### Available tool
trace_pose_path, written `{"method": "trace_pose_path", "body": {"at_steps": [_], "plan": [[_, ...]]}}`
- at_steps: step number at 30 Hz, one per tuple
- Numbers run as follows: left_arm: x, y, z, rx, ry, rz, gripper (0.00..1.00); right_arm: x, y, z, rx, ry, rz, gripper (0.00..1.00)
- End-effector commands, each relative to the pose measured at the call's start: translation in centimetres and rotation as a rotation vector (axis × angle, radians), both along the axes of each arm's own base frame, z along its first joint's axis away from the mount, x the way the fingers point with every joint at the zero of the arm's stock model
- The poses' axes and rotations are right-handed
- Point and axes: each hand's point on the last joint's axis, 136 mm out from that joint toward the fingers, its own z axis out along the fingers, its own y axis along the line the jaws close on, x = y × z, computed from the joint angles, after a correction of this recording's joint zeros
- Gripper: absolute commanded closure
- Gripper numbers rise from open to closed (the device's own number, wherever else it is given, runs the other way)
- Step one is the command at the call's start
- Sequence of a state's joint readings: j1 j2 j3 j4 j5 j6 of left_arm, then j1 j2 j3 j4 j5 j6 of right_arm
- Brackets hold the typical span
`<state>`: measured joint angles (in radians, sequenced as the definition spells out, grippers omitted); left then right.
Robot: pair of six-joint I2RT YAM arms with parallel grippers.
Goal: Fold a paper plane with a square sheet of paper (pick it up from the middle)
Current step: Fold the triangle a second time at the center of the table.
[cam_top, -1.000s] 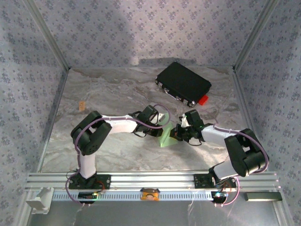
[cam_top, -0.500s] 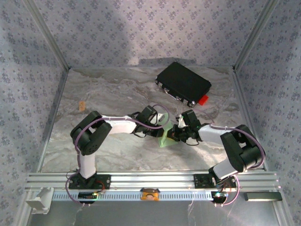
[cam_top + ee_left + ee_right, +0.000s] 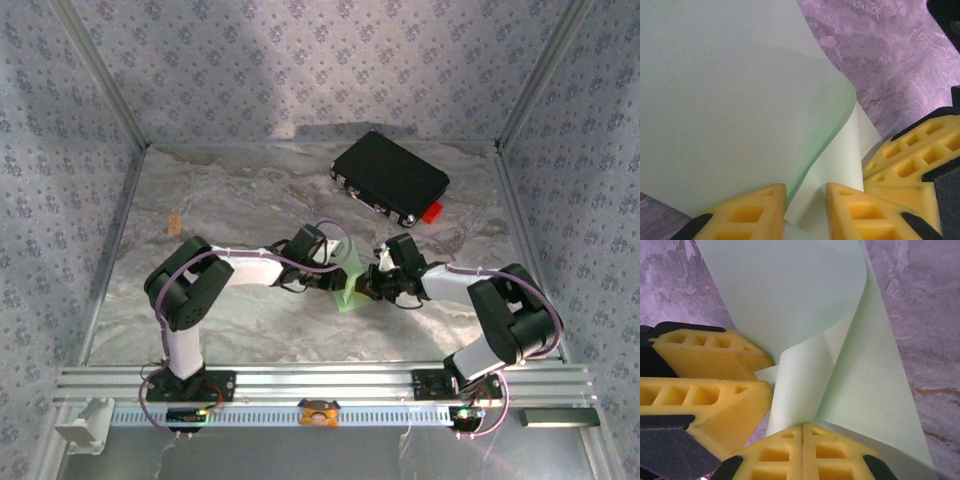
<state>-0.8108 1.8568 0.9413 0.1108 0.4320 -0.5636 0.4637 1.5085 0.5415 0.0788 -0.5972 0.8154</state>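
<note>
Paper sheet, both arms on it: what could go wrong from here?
1. The right jaws are shut on the square sheet of paper, which curls in a loose loop rather than lying flat; pressing now might set a crooked crease.
2. The left jaws stand apart with a paper edge between them, so the sheet may slip if the right arm pulls.
3. Both arms' yellow fingers sit very close together; a small move could make them collide.
</note>
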Motion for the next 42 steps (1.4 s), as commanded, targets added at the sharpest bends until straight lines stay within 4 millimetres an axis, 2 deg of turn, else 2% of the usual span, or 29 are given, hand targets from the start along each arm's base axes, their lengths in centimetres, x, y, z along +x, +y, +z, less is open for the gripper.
{"method": "trace_pose_path", "body": {"at_steps": [1,8,13,16,24,30,36,42], "plan": [[0.2,-0.5,1.8,-0.062,-0.006,0.004,0.71,0.2,-0.1,-0.3,-0.012,0.013,-0.015,0.99],[0.6,-0.1,2.6,-0.094,-0.012,0.032,0.61,0.2,-0.2,-0.3,-0.015,0.016,-0.014,0.99],[0.8,0.1,2.8,-0.094,-0.014,0.045,0.60,0.3,-0.2,-0.3,-0.013,0.014,-0.016,0.99],[0.7,0.5,3.1,-0.106,-0.026,0.061,0.56,0.2,-0.3,-0.3,-0.016,0.013,-0.017,0.99],[0.5,-0.8,3.6,-0.163,0.003,0.021,0.57,0.3,-0.2,-0.3,-0.012,0.012,-0.017,0.99],[0.4,-0.9,3.6,-0.170,0.010,0.011,0.68,0.4,-0.3,-0.3,-0.012,0.012,-0.019,0.99],[0.3,-1.2,3.6,-0.177,0.017,-0.007,0.86,0.3,-0.2,-0.3,-0.010,0.015,-0.018,0.99],[0.1,-1.0,3.4,-0.153,0.015,-0.022,0.99,0.4,-0.9,-0.4,-0.038,0.012,-0.031,0.99]]}}
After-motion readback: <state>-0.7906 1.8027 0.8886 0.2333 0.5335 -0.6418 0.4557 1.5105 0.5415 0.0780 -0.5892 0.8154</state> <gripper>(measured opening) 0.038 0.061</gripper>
